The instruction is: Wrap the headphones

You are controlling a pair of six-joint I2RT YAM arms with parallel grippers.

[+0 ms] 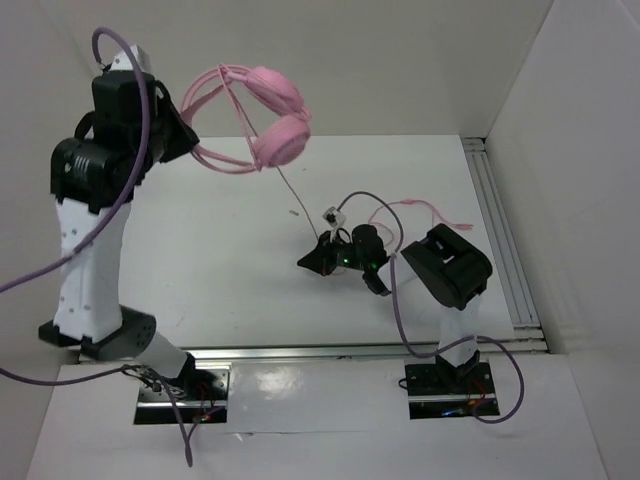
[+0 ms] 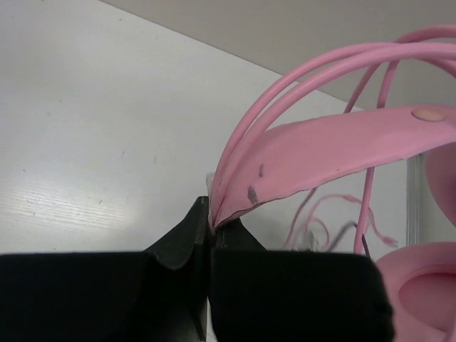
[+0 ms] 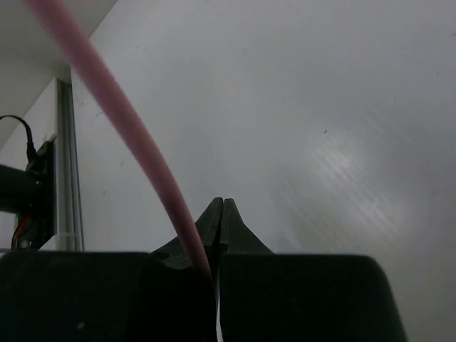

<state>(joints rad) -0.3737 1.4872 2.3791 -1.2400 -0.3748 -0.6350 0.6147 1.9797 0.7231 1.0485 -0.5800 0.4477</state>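
The pink headphones [image 1: 278,100] hang in the air at the back left, with my left gripper [image 1: 190,135] shut on the flat headband [image 2: 335,146]. In the left wrist view the jaws [image 2: 210,214] pinch the band's middle, and one ear cup [image 2: 420,285] shows at the lower right. The thin cable [image 1: 298,200] drops from the cups toward my right gripper [image 1: 312,262], which is low over the middle of the table. In the right wrist view its tips [image 3: 222,201] meet, and the pink cable [image 3: 135,128] runs down into the gap at the finger bases. More cable [image 1: 425,208] lies looped on the table.
A metal rail [image 1: 500,230] runs along the table's right edge, below the right wall. A white wrist camera sits on the purple cable by the right gripper. Purple arm cables [image 1: 400,310] loop near both bases.
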